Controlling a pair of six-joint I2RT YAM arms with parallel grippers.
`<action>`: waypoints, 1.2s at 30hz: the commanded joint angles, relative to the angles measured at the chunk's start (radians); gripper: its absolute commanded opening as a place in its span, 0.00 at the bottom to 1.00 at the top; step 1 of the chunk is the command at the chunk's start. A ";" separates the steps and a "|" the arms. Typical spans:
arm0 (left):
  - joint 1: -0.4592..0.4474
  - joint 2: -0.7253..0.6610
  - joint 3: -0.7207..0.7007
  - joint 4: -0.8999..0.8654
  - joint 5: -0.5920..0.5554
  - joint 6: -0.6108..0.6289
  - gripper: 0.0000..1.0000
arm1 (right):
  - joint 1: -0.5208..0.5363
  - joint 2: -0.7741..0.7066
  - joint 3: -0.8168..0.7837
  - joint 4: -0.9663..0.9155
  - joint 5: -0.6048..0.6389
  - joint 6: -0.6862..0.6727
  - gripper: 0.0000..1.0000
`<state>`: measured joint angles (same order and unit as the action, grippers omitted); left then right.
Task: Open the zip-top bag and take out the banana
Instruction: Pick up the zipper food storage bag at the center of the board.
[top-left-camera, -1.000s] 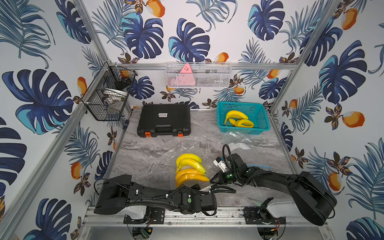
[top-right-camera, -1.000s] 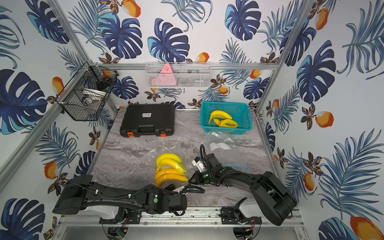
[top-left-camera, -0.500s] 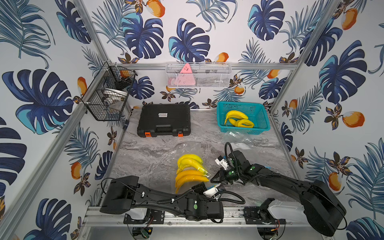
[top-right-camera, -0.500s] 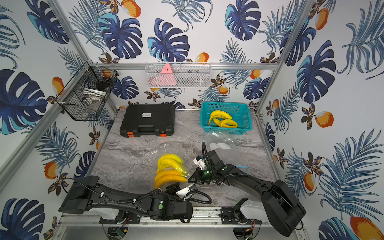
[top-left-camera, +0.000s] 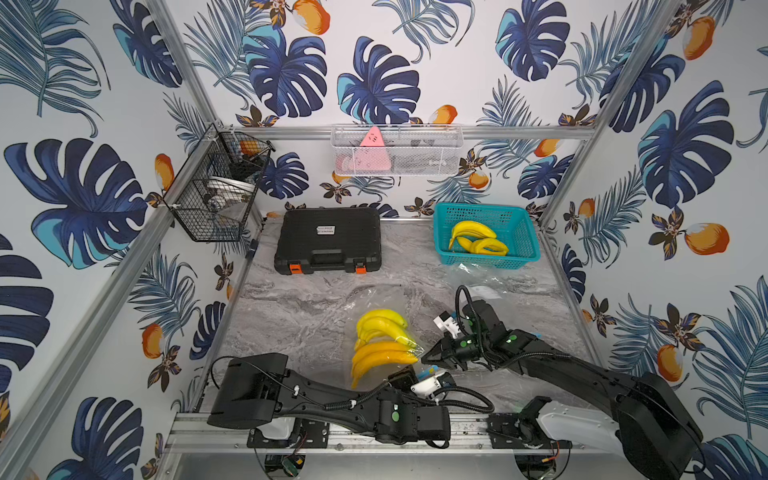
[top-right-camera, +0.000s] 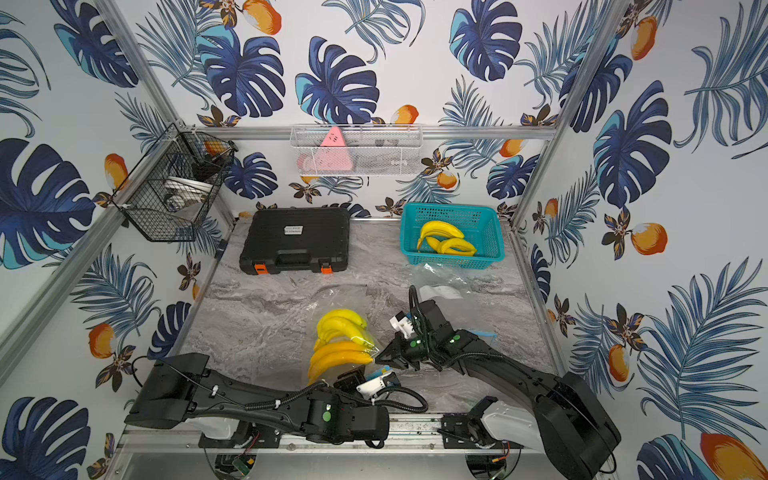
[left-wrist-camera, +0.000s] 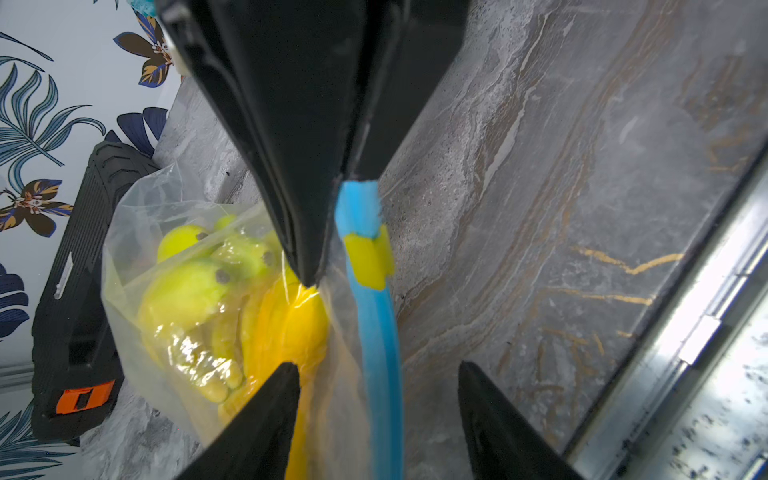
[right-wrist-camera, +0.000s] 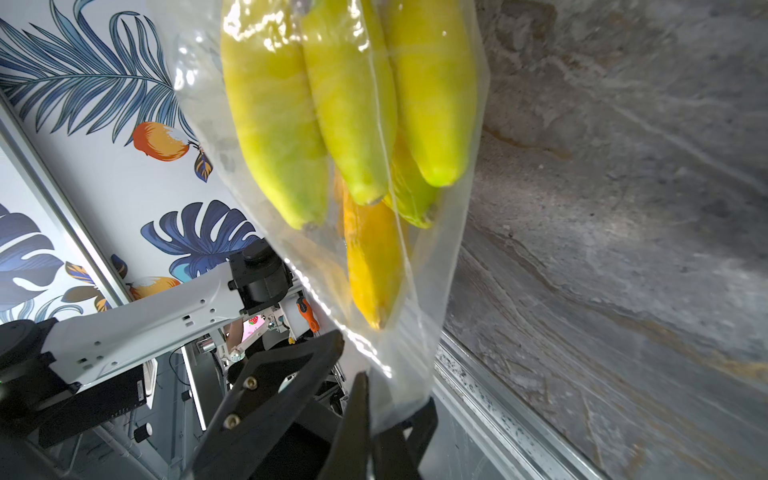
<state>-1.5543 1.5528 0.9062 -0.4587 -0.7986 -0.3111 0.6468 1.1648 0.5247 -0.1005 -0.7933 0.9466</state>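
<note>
The clear zip-top bag (top-left-camera: 376, 301) lies on the marble table near the front, with yellow bananas (top-left-camera: 380, 328) inside it. Its blue zip strip (left-wrist-camera: 380, 332) carries a yellow slider (left-wrist-camera: 368, 259). My right gripper (top-left-camera: 426, 358) is shut on the bag's zip end, and in the right wrist view (right-wrist-camera: 386, 399) clear plastic is pinched between its fingers. My left gripper (left-wrist-camera: 376, 365) is open. It straddles the blue strip just below the slider, and its fingers are not touching the strip. In both top views it sits at the bag's front corner (top-right-camera: 353, 376).
A black tool case (top-left-camera: 328, 239) lies at the back left. At the back right a teal basket (top-left-camera: 486, 259) holds more bananas, with empty clear bags (top-left-camera: 478, 280) in front of it. Wire baskets hang on the walls. The metal front rail (left-wrist-camera: 685, 332) runs close by.
My left arm has shifted slightly right and toward the back, its gripper still at the bag's zip end, and its jaws have narrowed a little. The right gripper has kept its hold and risen a little.
</note>
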 joint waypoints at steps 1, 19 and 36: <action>-0.003 0.015 0.003 0.032 -0.011 0.004 0.65 | -0.003 -0.011 -0.002 0.074 -0.025 0.074 0.05; 0.127 -0.177 -0.061 0.182 0.152 0.121 0.00 | -0.010 -0.085 0.046 -0.087 0.050 -0.018 0.43; 0.279 -0.376 -0.113 0.148 0.535 0.214 0.00 | -0.237 -0.104 0.176 -0.278 0.022 -0.614 0.67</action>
<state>-1.2991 1.1965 0.7906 -0.3069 -0.3420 -0.1249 0.4118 1.0866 0.7078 -0.3244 -0.7990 0.5442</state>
